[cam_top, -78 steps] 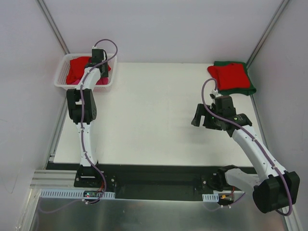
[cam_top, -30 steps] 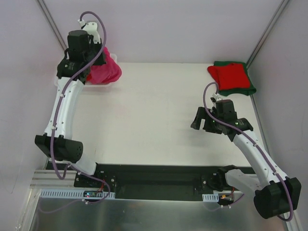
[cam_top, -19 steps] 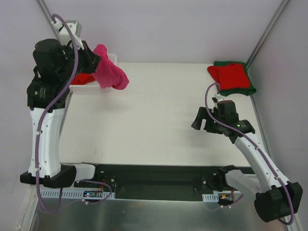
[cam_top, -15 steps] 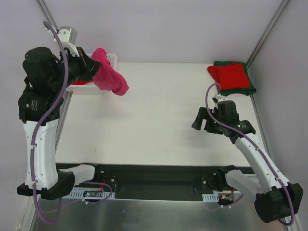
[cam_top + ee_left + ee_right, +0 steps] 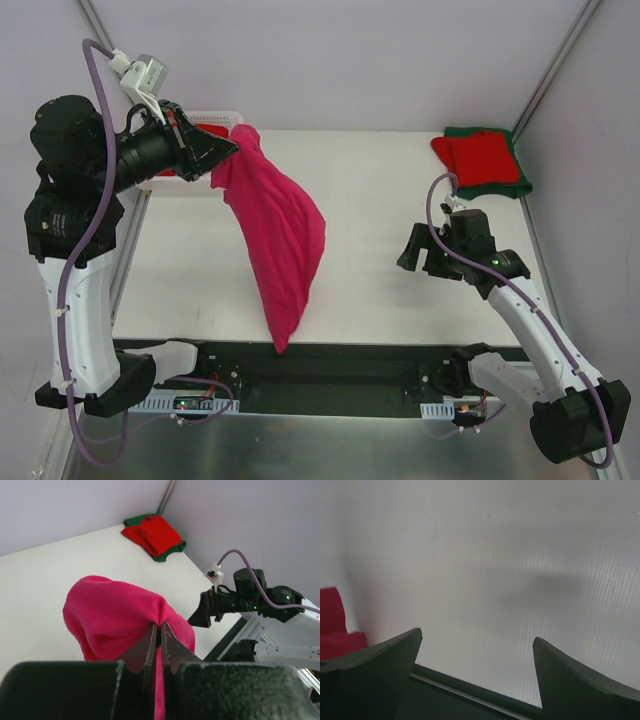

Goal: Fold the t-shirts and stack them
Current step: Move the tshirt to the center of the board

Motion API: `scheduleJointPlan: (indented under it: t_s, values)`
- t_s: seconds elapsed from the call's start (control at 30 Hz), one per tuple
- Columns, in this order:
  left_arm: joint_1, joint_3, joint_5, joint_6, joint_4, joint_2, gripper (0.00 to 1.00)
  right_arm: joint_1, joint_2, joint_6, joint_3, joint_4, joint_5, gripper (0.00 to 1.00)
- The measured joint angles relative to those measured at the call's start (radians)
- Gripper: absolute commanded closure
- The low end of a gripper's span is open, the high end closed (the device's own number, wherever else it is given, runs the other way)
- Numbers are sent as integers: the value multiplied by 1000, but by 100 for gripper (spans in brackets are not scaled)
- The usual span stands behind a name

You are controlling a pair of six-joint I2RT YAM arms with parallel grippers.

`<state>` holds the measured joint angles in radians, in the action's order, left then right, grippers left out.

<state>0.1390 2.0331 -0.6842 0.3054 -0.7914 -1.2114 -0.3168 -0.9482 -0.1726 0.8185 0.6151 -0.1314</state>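
Note:
My left gripper (image 5: 225, 150) is raised high at the back left and shut on a bright magenta-pink t-shirt (image 5: 285, 240). The shirt hangs from it in a long drape over the table's left-middle, its lower end near the front edge. In the left wrist view the fingers (image 5: 159, 625) pinch a bunched fold of the shirt (image 5: 115, 610). A folded red t-shirt (image 5: 475, 158) lies on a dark green one (image 5: 520, 188) at the back right; the pair also shows in the left wrist view (image 5: 152, 532). My right gripper (image 5: 418, 250) is open and empty above the table's right side (image 5: 477, 640).
A white lattice basket (image 5: 215, 118) stands at the back left behind my left gripper, with red cloth (image 5: 165, 174) in it. A strip of reddish cloth (image 5: 330, 625) shows at the left edge of the right wrist view. The table's dark front rail (image 5: 330, 365) runs along the near side.
My left arm rose out of the basket with the magenta shirt and swung toward the table. The bunched shirt has unfurled and now hangs long. The right arm has barely moved.

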Motion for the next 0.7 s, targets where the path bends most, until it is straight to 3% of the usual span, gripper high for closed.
scheduleJointPlan:
  t_s: [0.1,0.3,0.47,0.7]
  values:
    - [13,-55,-23,2,21,17,100,-2,-1,-2,0,0,5,4]
    - [79,-392,9,-6,88,86,100,-14,-18,-5,0,-1,10,4]
    - [205,-616,118,-24,161,8,100,-26,-24,-7,0,-2,15,4]
    - [349,-665,225,-63,262,-147,100,-40,-24,-11,0,-2,24,4]
